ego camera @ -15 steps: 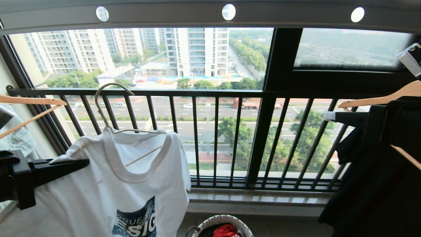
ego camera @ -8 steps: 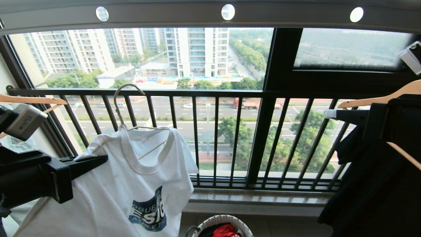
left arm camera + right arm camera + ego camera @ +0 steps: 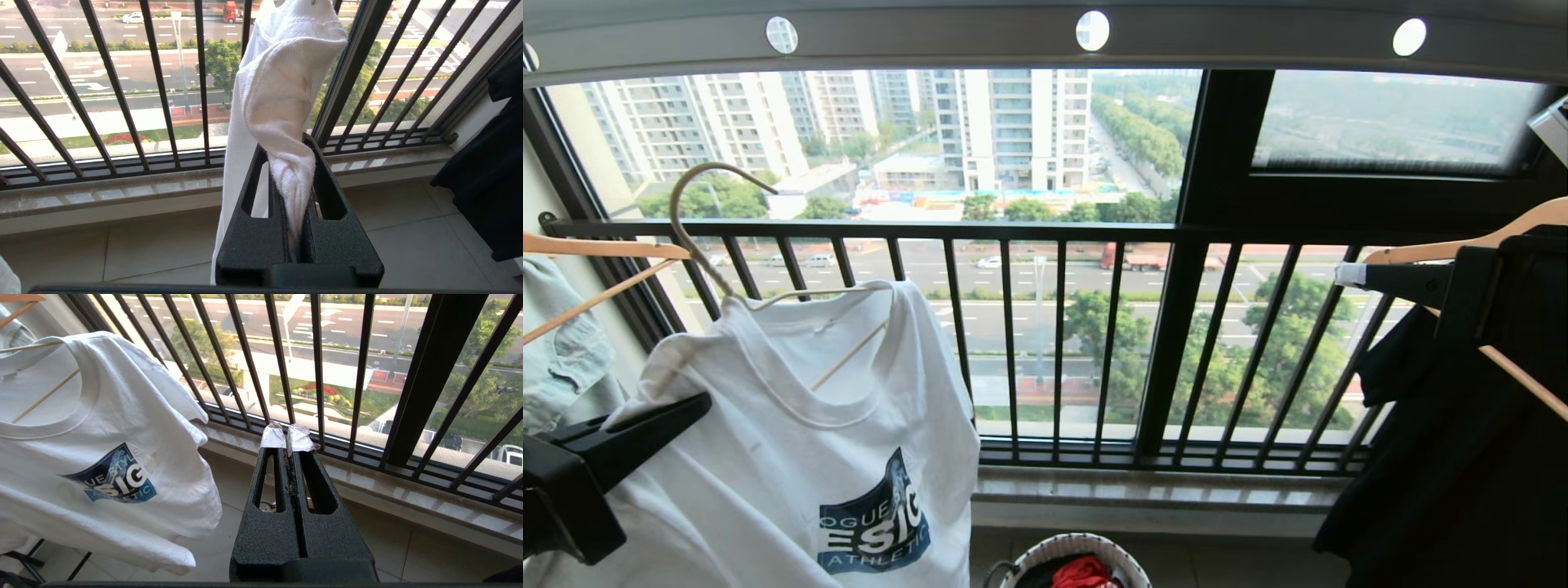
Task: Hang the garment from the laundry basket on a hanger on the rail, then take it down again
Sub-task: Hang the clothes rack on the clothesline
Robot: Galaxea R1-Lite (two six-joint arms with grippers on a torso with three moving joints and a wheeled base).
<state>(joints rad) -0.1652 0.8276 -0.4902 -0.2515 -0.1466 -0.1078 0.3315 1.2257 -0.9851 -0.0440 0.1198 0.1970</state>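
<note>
- While clamped in the left gripper point(image 3: 292, 163) by one shoulder, garment point(image 3: 792, 457) hanging on hanger point(image 3: 719, 245) below rail point(image 3: 1217, 37).
- Right gripper point(image 3: 288, 437): jaws pressed together, holding nothing.

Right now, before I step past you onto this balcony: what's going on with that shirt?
The left gripper is shut on the shoulder of the white T-shirt, which is on the thin cream wire hanger. The hook is in the air below the grey rail, not on it. The right gripper is shut and empty, out by the black window railing. The laundry basket sits on the floor below, with a red garment inside.
</note>
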